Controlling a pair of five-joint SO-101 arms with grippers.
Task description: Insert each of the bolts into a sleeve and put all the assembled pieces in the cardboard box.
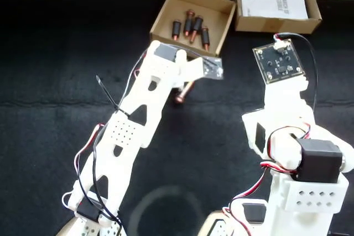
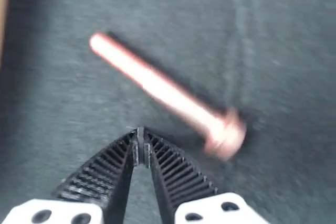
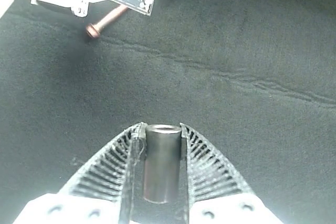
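Note:
A copper bolt (image 2: pixel 163 90) lies on the black mat, its head toward my left gripper (image 2: pixel 140 144), which is shut and empty just short of it. From above, the bolt (image 1: pixel 183 93) pokes out from under the left arm's wrist, in front of the cardboard box (image 1: pixel 164 12). Several assembled pieces (image 1: pixel 191 27) lie inside that box. My right gripper (image 3: pixel 161 128) is shut on a dark metal sleeve (image 3: pixel 160 163), held above the mat with its open end forward. The bolt (image 3: pixel 107 20) lies farther off in the right wrist view.
A second cardboard box (image 1: pixel 276 23) holding a printed sheet stands at the back right. The right arm (image 1: pixel 287 136) rises at the right with its camera board (image 1: pixel 279 62) on top. A wrinkle (image 3: pixel 220 74) runs across the black mat.

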